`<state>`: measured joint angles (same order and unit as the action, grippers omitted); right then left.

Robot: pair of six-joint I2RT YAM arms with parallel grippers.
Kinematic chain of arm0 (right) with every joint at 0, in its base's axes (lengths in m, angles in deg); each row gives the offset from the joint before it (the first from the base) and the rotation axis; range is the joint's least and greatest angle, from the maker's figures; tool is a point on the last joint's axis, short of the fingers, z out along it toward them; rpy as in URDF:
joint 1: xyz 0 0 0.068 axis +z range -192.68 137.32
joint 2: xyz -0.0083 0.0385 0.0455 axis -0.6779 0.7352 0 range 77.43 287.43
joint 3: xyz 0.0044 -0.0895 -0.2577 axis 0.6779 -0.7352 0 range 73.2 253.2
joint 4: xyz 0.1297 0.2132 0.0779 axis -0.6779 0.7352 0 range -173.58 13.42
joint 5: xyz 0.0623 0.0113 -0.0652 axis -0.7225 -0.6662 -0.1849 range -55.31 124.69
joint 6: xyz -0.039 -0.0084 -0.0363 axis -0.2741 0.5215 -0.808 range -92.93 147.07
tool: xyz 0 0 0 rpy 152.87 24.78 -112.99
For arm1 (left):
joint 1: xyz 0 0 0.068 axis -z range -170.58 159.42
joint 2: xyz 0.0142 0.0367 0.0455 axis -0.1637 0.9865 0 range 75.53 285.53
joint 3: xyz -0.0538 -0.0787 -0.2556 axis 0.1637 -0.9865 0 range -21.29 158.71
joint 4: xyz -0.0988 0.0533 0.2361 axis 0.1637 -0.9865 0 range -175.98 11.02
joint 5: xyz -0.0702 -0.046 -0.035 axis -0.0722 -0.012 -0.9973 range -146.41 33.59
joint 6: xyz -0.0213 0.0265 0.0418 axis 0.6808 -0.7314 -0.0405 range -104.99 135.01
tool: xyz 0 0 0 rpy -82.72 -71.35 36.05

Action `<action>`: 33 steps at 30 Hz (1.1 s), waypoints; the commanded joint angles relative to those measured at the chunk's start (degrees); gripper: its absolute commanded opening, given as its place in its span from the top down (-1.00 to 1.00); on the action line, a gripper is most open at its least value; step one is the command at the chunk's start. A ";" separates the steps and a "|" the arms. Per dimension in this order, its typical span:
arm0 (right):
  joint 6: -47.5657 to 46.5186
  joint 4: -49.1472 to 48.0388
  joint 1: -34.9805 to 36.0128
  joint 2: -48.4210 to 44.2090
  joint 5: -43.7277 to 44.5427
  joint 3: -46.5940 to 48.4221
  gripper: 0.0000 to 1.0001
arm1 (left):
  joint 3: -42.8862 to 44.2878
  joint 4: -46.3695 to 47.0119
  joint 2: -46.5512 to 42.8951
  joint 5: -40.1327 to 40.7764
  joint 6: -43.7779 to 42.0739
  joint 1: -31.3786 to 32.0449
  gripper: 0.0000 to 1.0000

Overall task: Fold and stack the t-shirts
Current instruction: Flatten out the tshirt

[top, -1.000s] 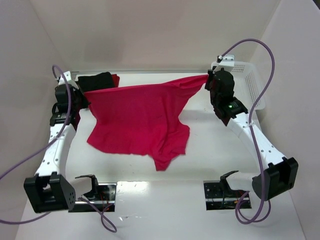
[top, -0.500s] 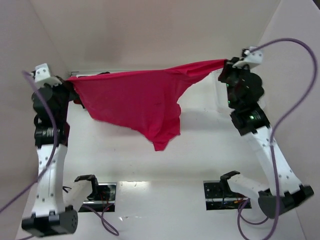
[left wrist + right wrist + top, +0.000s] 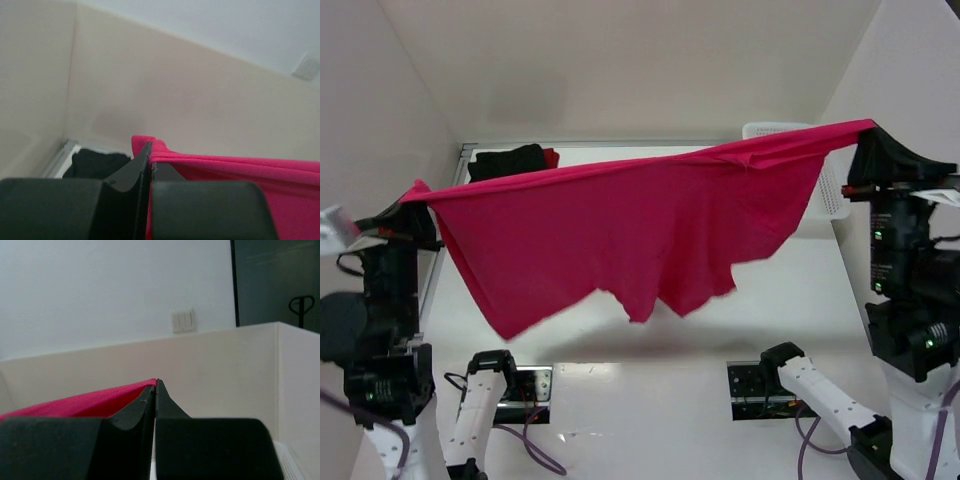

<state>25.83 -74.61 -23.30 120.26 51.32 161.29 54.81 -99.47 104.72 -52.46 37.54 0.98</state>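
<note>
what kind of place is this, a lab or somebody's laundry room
Most likely a robot lab test cell, not a home: a white table walled in by plain panels, a left arm and right arm holding a pink t-shirt between them, and a light switch on the room wall beyond.

High fixed view from above and behind the arm bases, looking down on the table (image 3: 800,300), wrist views close behind the left gripper (image 3: 146,157) and right gripper (image 3: 155,392), aimed level and outward, crimson-pink t-shirt (image 3: 620,230) common to all three
</note>
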 commanded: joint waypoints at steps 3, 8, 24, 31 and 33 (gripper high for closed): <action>-2.98 -2.02 -1.80 9.70 10.80 -9.14 0.99 | -7.69 -0.71 13.33 4.85 2.79 -1.31 1.00; -0.87 -7.19 -1.80 18.15 13.25 -18.11 0.99 | -14.20 5.71 23.69 5.89 3.32 -1.31 1.00; 2.12 -18.11 -2.93 43.22 15.29 -21.92 0.99 | -16.15 22.07 54.20 11.61 2.09 -1.31 1.00; 1.06 -19.25 -4.26 55.51 12.65 -11.81 0.99 | -8.43 23.92 63.26 11.08 0.95 -1.31 1.00; 1.84 -19.78 -4.26 57.71 10.37 -9.70 0.99 | -6.76 24.45 65.11 11.78 0.94 -1.31 1.00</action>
<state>28.02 -89.06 -25.60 175.60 60.47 145.86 43.70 -80.15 167.93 -45.49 39.24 0.85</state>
